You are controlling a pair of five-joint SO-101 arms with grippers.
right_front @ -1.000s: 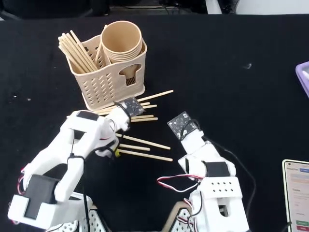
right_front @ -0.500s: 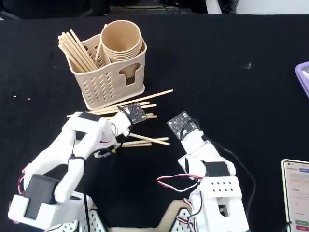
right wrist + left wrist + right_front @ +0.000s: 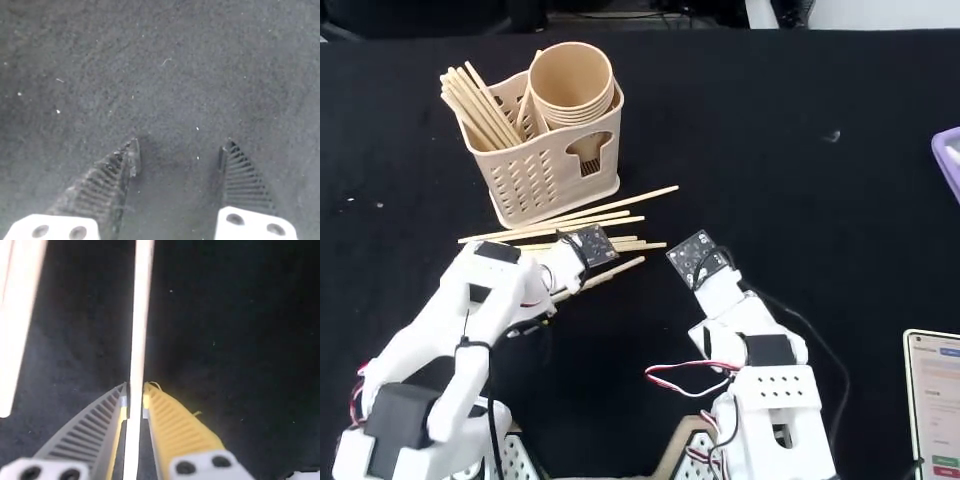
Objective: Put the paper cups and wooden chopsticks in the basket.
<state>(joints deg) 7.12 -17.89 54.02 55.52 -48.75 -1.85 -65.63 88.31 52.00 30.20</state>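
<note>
Basket (image 3: 545, 170) location: back-left area of the black table (image 3: 800, 120), upright. It holds a nested stack of paper cups (image 3: 572, 85) on the side nearer the table's middle. A bundle of wooden chopsticks (image 3: 475, 105) stands in it on the side nearer the left edge, leaning outward.

Loose chopsticks (image 3: 590, 215) lie flat on the table just in front of the basket, fanned roughly parallel and pointing toward the right edge.

Left gripper (image 3: 134, 390): the left wrist view resolves the grip. The grey and yellow jaws are closed on a single chopstick (image 3: 141, 315), which runs straight out between the fingertips. Two further pale sticks (image 3: 20, 315) lie alongside it at that view's edge. The high view places this held chopstick at the front of the loose group, angled toward the front-left, with the left arm over the front-left area of the table.

Right gripper (image 3: 180, 150): the right wrist view shows both dark jaws spread apart over bare black cloth, with nothing between them. The high view places the right arm near the middle of the front edge, apart from the chopsticks.

A phone (image 3: 932, 400) lies at the front-right corner, and a purple object (image 3: 948, 155) sits at the right edge.
</note>
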